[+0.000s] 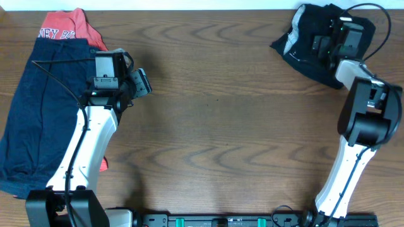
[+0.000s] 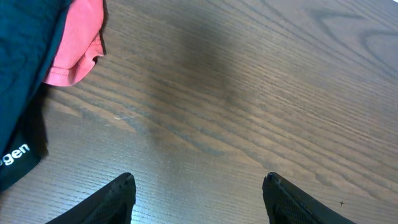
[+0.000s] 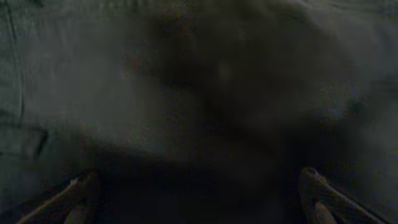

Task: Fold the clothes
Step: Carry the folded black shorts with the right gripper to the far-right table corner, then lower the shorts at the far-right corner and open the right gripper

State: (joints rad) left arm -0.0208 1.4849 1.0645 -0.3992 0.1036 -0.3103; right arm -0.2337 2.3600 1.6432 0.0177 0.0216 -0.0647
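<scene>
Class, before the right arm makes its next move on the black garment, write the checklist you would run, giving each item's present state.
1. The right gripper is open above the black garment: ok.
2. Fabric pinched: not yet, the gripper is open.
3. The black garment lies flat: not ok, crumpled.
4. The left gripper is open, holding nothing: ok.
5. The navy garment and red shirt lie apart from the black garment: ok.

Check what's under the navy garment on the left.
A red printed shirt sticks out past the top edge of the navy garment, with a red sliver at its lower right. The rest of the shirt is covered.
</scene>
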